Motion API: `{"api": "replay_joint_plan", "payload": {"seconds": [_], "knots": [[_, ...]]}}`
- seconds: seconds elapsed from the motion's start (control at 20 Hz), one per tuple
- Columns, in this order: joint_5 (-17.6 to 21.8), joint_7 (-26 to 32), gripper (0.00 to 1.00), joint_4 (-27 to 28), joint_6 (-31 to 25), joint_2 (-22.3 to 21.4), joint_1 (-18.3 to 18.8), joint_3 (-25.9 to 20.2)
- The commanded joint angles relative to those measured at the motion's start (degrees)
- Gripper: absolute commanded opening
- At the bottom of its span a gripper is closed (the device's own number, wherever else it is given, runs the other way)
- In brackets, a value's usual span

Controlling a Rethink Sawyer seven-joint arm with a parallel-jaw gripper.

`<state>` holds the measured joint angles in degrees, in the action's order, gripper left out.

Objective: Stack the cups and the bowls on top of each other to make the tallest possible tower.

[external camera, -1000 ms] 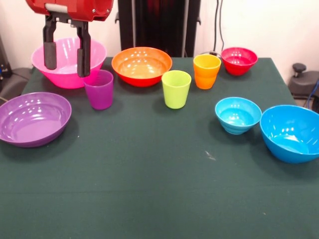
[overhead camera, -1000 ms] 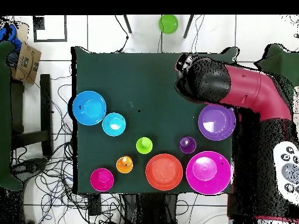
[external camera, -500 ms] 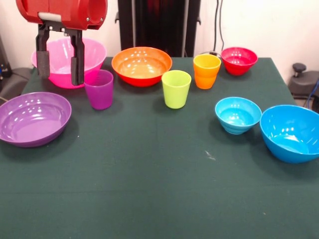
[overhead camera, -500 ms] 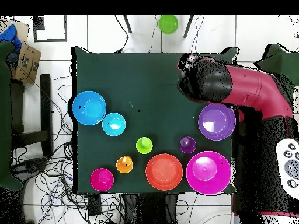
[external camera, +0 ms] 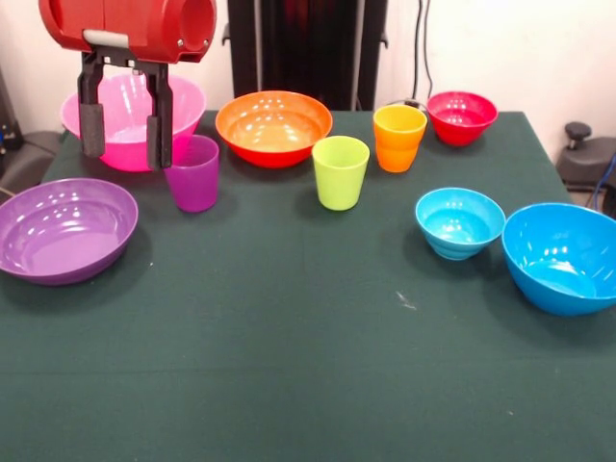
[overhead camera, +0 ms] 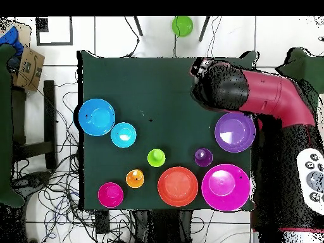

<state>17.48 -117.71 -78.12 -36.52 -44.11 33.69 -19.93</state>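
My gripper (external camera: 125, 159) hangs open and empty in front of the big pink bowl (external camera: 125, 114), just left of the purple cup (external camera: 192, 171). The lime green cup (external camera: 341, 171) and the orange cup (external camera: 398, 137) stand to the right. The orange bowl (external camera: 273, 127), red bowl (external camera: 462, 116), small light blue bowl (external camera: 459, 221), big blue bowl (external camera: 563, 255) and shallow purple bowl (external camera: 63, 229) all sit apart on the table. In the overhead view the arm's head (overhead camera: 218, 88) hides the gripper. A lime green bowl (overhead camera: 182, 26) lies off the table.
The dark green table (external camera: 308, 366) ends close to the big blue bowl and the purple bowl. A cardboard box (overhead camera: 26, 66) and cables lie on the floor beside it.
The gripper swung a little left, then came back right and slightly lower. It stays open. The cups and bowls have not moved.
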Motion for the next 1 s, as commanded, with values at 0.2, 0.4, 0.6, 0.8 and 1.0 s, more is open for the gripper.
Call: {"api": "replay_joint_plan", "payload": {"seconds": [0.2, 0.4, 0.6, 0.8, 1.0], "knots": [[6.32, 12.28, 1.00, -3.04, -1.63, 2.13, 0.02, -3.31], [6.39, 13.25, 1.00, -0.70, -5.34, 1.75, -0.57, -3.68], [6.13, 13.95, 1.00, 0.12, -6.92, 2.12, -0.54, -4.41], [6.70, 11.57, 1.00, -1.56, -5.68, 0.99, -1.29, -3.42], [7.17, 9.84, 1.00, -2.61, -3.72, 0.60, -1.64, -2.81]]}}
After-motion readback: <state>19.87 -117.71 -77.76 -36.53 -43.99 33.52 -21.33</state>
